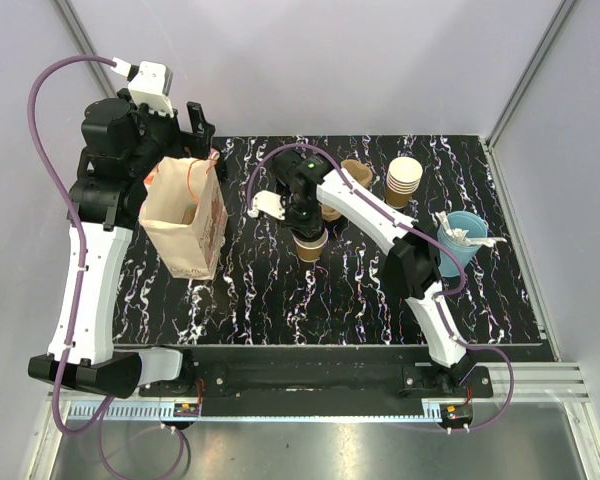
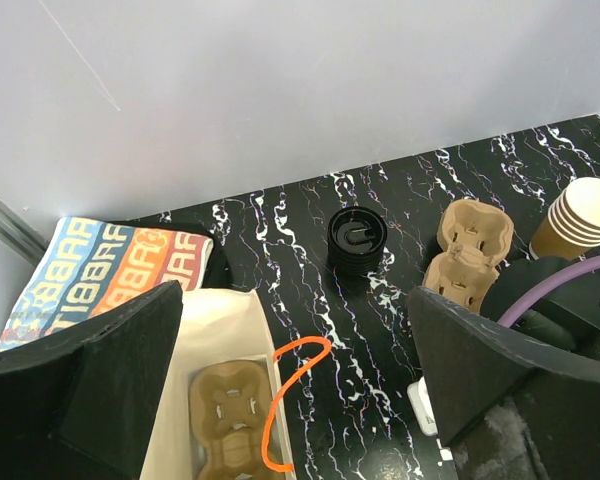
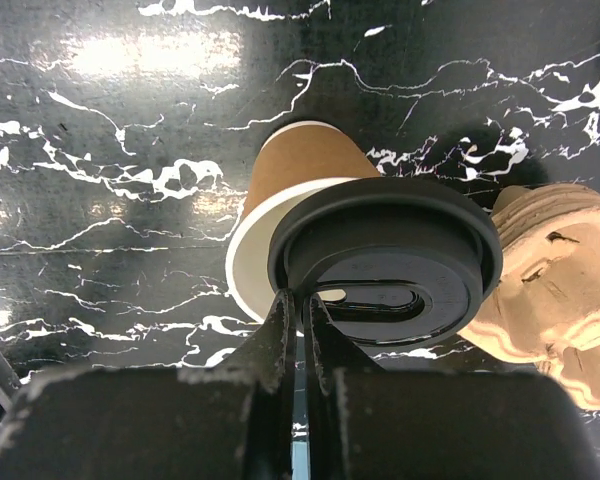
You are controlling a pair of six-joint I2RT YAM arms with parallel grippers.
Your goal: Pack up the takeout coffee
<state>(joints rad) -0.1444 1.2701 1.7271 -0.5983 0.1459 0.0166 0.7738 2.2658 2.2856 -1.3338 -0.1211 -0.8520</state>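
The takeout coffee, a brown kraft cup, stands mid-table. Its black lid sits skewed over the mouth, and the pale rim shows on the near side. My right gripper is shut, pinching the near edge of that lid. An open paper bag with an orange handle stands at the left, with a pulp cup carrier lying inside. Above the bag's mouth my left gripper is open, and nothing is between its fingers.
A stack of black lids stands near the back edge. Another pulp carrier, a stack of lidless paper cups and a light blue cup with stirrers sit at the back right. A striped folded bag lies behind the paper bag.
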